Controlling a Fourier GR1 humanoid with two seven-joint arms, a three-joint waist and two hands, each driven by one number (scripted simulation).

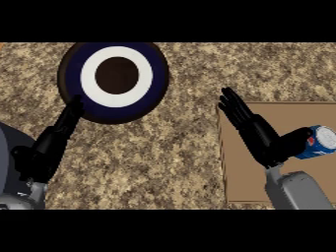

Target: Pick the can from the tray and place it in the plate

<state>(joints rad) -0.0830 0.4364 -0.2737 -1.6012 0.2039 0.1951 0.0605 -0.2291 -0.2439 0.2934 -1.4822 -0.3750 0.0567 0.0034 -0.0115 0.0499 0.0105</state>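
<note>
Right now my right hand (254,133) is over the left part of the brown tray (301,189), fingers straight and held together, pointing away from me, thumb stretched toward the can. The blue can (317,142) stands upright on the tray just right of my palm, its silver top facing up; my thumb reaches its near side, though I cannot tell whether it touches. My left hand (54,140) rests open, fingers straight, their tips at the near rim of the plate (72,74), which sits ahead on the speckled counter (178,147).
</note>
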